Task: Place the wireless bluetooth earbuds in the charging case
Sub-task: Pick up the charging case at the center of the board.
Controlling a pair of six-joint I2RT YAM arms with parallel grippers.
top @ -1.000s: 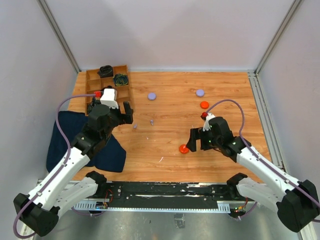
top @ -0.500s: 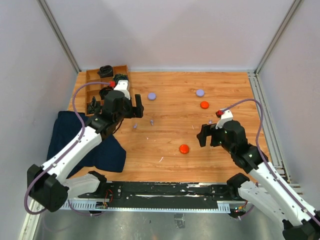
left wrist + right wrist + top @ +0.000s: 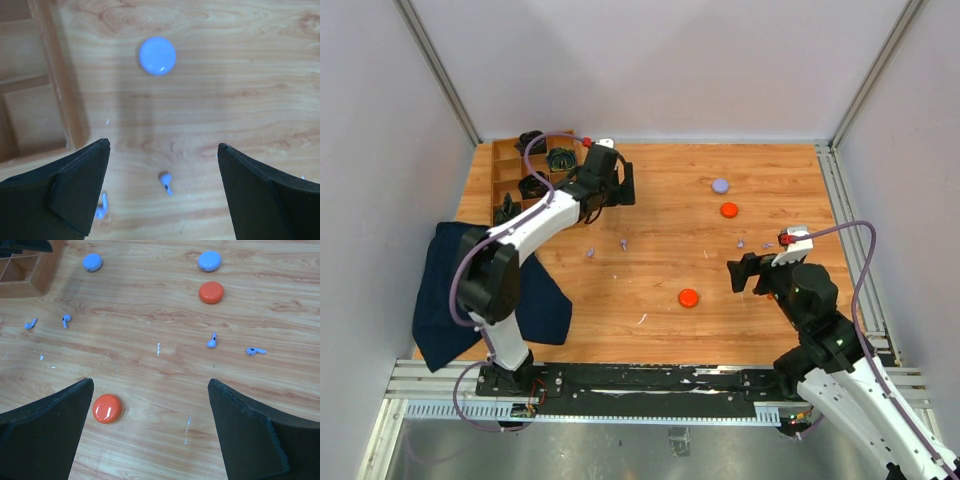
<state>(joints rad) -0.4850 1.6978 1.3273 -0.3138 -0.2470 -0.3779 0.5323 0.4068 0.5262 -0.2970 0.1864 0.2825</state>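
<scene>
Earbuds lie loose on counter. My right wrist view shows four lavender ones: two near wooden tray, two just below orange disc. My left end effector is spread wide, holds nothing, hangs over one earbud beside tray, lavender disc farther ahead. My right end effector also spread wide, holds nothing, second orange disc near one finger.

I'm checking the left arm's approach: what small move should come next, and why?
Probably lower the left gripper toward the lavender disc: the jaws stand open and empty, and the disc lies centred ahead of them. A lavender earbud lies loose just behind the fingertips.
</scene>
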